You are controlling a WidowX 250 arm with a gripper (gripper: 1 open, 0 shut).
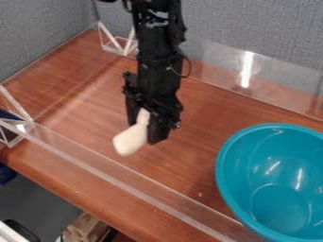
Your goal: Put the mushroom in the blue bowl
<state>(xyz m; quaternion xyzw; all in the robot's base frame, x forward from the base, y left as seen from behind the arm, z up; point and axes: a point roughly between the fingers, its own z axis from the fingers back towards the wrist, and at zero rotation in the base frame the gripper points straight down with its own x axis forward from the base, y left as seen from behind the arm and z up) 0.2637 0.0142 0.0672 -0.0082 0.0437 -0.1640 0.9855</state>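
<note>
Mushroom [130, 138] pinched between the fingers of the gripper [147, 131], jutting out toward its lower left, lifted clear of the wooden table [76, 95]. Arm upright, gripper pointing straight down. Blue bowl [273, 180] well off to the gripper's right, lower.

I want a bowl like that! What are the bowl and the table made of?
The bowl looks like plastic: even teal colour, glossy inside with light streaks. The table looks like polished wood, reddish-brown with grain lines, though it may be a veneer.
</note>
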